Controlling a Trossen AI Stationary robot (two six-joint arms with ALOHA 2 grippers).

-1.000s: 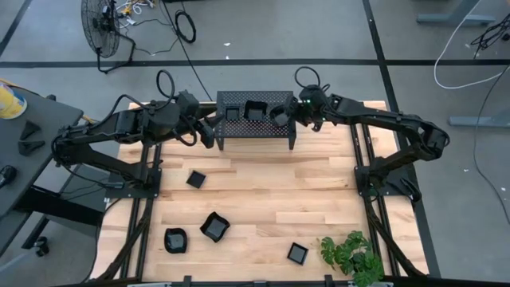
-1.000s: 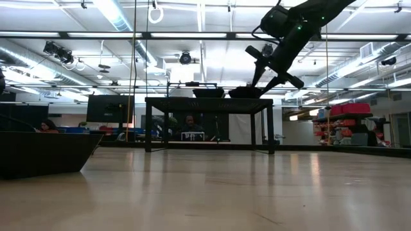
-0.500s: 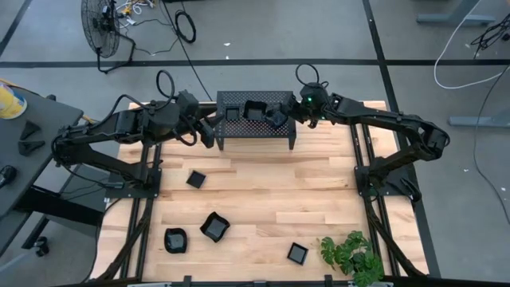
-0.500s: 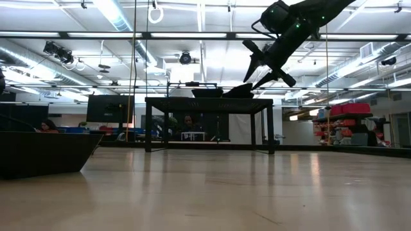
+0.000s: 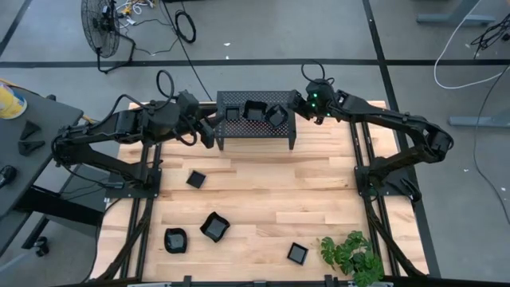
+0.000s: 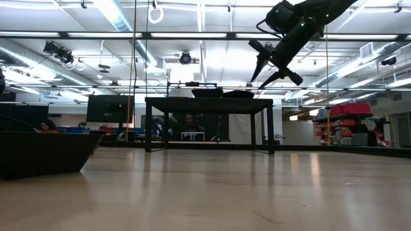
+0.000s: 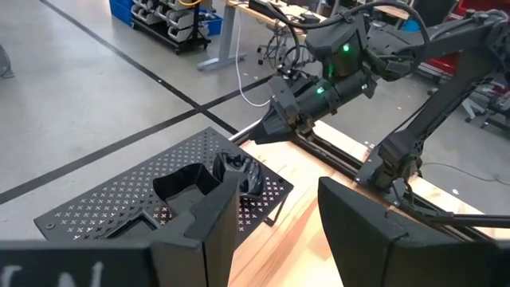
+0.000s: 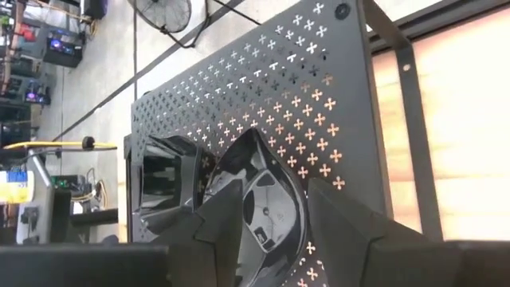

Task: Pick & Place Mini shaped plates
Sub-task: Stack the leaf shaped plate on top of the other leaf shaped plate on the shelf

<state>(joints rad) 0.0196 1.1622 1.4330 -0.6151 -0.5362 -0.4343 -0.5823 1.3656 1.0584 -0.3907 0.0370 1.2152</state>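
A black perforated stand (image 5: 256, 131) stands at the table's far middle. Three mini shaped plates lie on its top, at the left (image 5: 232, 114), in the middle (image 5: 255, 110) and at the right (image 5: 276, 115). My right gripper (image 5: 296, 106) is open and empty. It hangs above the stand's right end (image 6: 260, 80), clear of the right plate (image 8: 267, 191). My left gripper (image 5: 209, 129) is open and empty beside the stand's left end (image 7: 279, 187). Several more plates rest flat on the table: (image 5: 196, 178), (image 5: 214, 226), (image 5: 175, 239), (image 5: 297, 253).
A potted plant (image 5: 351, 255) stands at the table's near right corner. A plate (image 6: 45, 153) lies close to the low camera at the left. The arm frames run along the table's left and right edges. Bare wood lies between the stand and the loose plates.
My right gripper has brought a plate over the stand's right part, tipped it down onto the stand's top and let it go. It has then drawn back up and toward the table's right edge. The plate now lies flat on the stand.
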